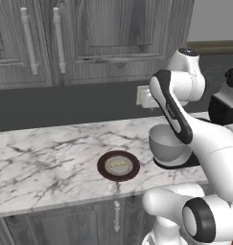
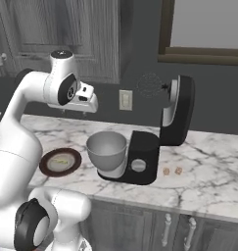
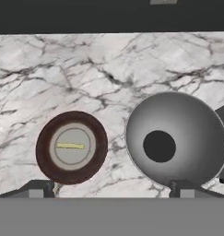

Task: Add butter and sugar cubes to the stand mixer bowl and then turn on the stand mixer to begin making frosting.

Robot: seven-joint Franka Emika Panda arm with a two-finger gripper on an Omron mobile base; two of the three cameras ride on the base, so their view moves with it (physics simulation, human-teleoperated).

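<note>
The butter (image 3: 70, 145) is a thin pale yellow pat lying on the grey centre of a dark brown plate (image 3: 45, 159), left of the stand mixer bowl (image 3: 196, 138). That deep grey bowl (image 2: 107, 149) sits on the base of the glossy black stand mixer (image 2: 146, 147), whose head (image 2: 181, 110) is tilted up with the whisk (image 2: 150, 86) in the air. Two sugar cubes (image 2: 172, 171) lie on the counter right of the mixer. My gripper (image 2: 74, 112) hangs open and empty high above the counter, over the gap between plate and bowl; its fingertips (image 3: 39, 188) stand wide apart.
The marble counter (image 1: 46, 153) runs left to right with a dark backsplash and a wall outlet (image 2: 125, 100) behind. Grey cabinets (image 1: 41, 38) hang above. The plate (image 1: 102, 168) lies near the counter's front edge. A silver knob (image 2: 138, 165) sits on the mixer's base.
</note>
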